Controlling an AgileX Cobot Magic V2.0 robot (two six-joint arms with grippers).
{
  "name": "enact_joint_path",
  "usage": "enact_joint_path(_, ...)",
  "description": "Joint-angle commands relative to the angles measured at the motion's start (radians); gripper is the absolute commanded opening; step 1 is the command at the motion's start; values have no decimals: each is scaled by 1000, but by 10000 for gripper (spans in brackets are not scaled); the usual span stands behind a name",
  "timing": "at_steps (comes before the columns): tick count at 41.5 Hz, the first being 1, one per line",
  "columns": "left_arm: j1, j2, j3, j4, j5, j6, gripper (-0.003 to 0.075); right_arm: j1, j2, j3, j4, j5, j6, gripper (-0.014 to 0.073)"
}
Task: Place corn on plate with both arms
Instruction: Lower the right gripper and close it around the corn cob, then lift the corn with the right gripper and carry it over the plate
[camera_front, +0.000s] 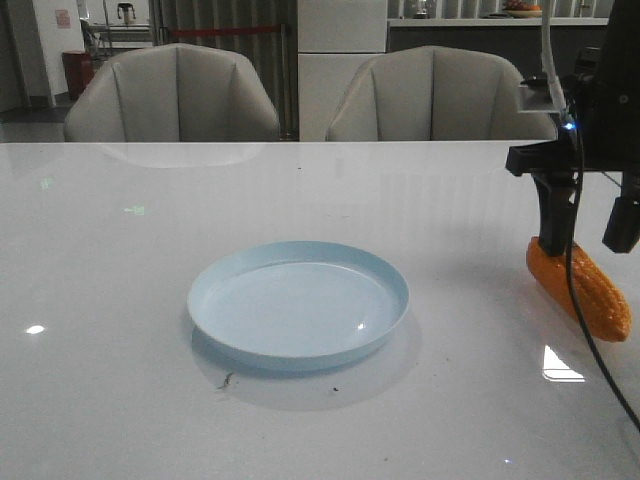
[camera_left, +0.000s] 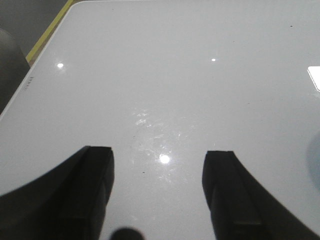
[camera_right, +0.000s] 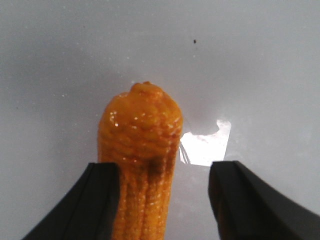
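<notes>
The orange corn lies on the white table at the right, well to the right of the pale blue plate, which holds nothing. My right gripper is open above the corn's far end, not yet around it. In the right wrist view the corn lies below the jaws, partly hidden by one finger, with a gap to the other. My right gripper holds nothing. My left gripper is open over bare table and does not show in the front view.
Two beige chairs stand behind the table's far edge. The table's corner and a yellow floor line show in the left wrist view. A black cable hangs from the right arm in front of the corn.
</notes>
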Motion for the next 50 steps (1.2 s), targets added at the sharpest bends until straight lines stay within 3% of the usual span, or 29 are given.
enact_joint_path(1,0,-4,-31,-4,-83,-10,453,-5,-36,-35,-7,-4,-5,500)
enact_joint_path(23,0,-4,-31,-2,-83,-10,453,-5,36,-35,65,-4,-5,477)
enact_joint_path(39,0,-4,-31,2,-83,-10,453,1,36,-119,66,62,-5,64)
enact_joint_path(50,0,-4,-31,2,-83,-10,453,91,36,-361,103,130,-34,50)
